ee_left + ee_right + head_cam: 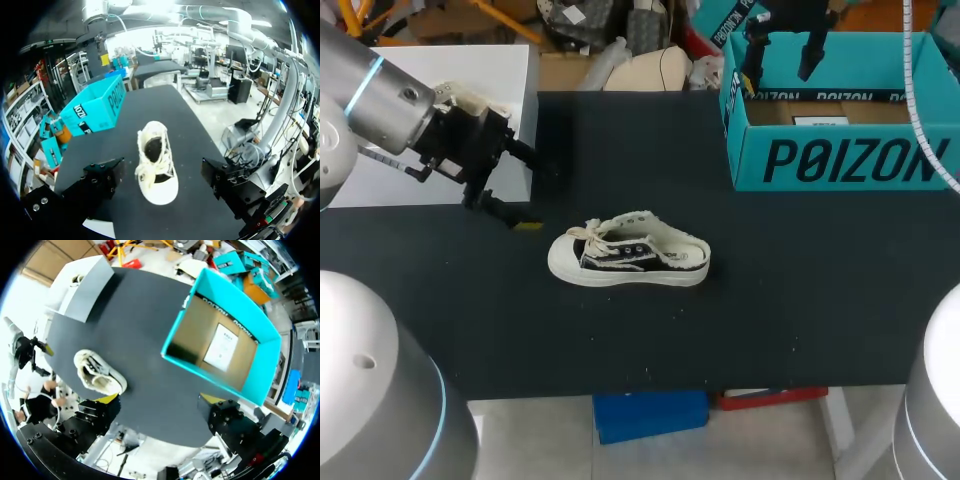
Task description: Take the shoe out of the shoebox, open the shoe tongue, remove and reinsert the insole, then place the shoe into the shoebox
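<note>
Left pincer point(528, 190), jaws spread, hangs toe-side of the shoe point(628, 252)

Light is bright, even and falls from overhead. The matte black surface point(800, 310) soaks it up with no glare, so the white low-top canvas shoe point(630, 255) casts hardly any visible shadow. The teal cardboard shoebox point(840, 160) is evenly lit outside; in the right wrist view one inner corner sits in deep shadow. The silver arm housing point(380, 100) carries a soft highlight. In the left wrist view the ceiling point(165, 7) is blown out white. In both wrist views straight edges bow toward the rim.
</note>
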Controlling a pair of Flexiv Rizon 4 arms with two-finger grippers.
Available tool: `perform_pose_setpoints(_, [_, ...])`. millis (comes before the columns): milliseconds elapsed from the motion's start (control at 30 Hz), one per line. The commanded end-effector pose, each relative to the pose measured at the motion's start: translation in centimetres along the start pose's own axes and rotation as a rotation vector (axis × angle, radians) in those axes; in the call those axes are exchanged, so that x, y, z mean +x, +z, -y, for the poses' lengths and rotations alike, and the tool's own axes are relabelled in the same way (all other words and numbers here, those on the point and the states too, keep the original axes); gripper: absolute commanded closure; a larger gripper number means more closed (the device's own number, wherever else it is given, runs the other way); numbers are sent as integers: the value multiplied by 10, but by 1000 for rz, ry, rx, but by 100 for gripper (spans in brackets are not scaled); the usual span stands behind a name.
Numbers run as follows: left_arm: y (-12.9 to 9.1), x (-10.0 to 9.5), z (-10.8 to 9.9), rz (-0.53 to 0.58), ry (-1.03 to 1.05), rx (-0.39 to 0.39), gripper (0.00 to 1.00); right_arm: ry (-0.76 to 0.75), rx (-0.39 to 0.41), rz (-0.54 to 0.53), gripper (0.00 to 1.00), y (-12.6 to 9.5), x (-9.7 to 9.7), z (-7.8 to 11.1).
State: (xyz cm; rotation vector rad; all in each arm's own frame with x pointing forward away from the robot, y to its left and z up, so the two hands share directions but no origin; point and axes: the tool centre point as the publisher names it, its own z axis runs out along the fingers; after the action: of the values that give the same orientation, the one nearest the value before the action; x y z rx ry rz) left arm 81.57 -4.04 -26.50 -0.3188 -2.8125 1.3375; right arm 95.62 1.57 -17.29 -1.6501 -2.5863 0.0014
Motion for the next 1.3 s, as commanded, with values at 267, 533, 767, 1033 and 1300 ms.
perform_pose_setpoints(267, [2, 0, -1, 2, 1, -1, 0, -401, 6, 59, 0, 17, 93, 36])
perform_pose_setpoints(533, [2, 0, -1, 2, 1, -1, 0, -487, -22, 67, 0, 25, 113, 56])
perform_pose_setpoints(767, [2, 0, -1, 2, 1, -1, 0, -487, -22, 67, 0, 25, 113, 56])
perform_pose_setpoints(1033, [2, 0, -1, 2, 1, -1, 0, -643, -99, 89, 0, 38, 142, 81])
perform_pose_setpoints(1300, [2, 0, -1, 2, 1, -1, 0, -772, -170, 103, 0, 60, 179, 121])
